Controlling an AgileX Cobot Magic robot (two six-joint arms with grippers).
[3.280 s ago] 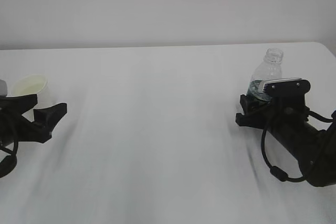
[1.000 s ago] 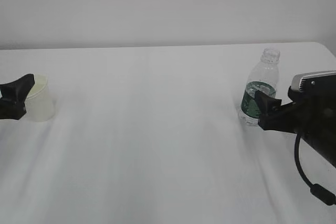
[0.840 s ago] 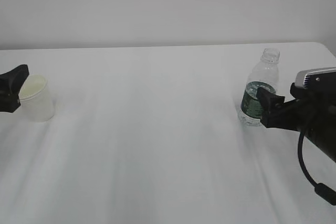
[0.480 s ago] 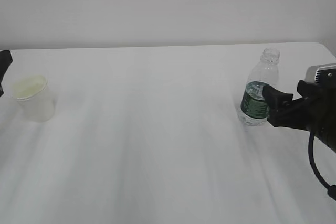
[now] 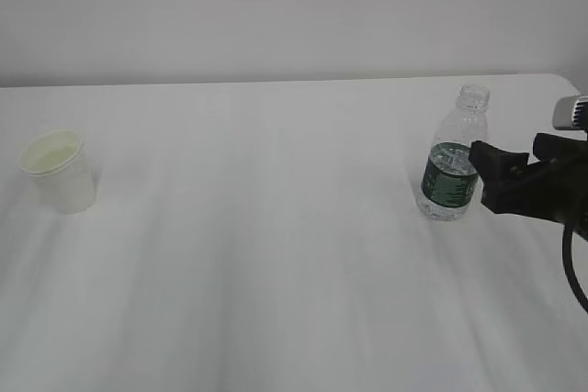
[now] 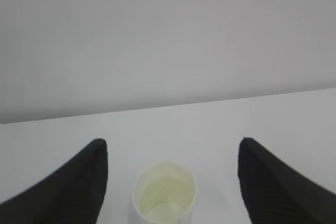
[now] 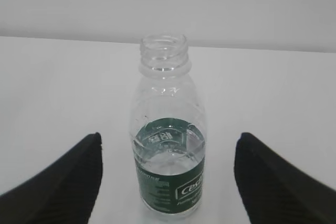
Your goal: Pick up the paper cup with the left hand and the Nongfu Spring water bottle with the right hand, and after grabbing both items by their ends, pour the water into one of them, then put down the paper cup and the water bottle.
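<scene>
Print is seen only on the dark green label band (image 7: pixel 170 179) of the Nongfu Spring water bottle (image 7: pixel 167 129). Near the lower right of the band, a white outlined box with Latin letters is shown; it seems to begin with "C", but the whole word cannot be read with certainty. Above it, faint pale marks are seen through the clear plastic, but they are not legible. In the exterior view the label (image 5: pixel 448 185) is too small to be read.
</scene>
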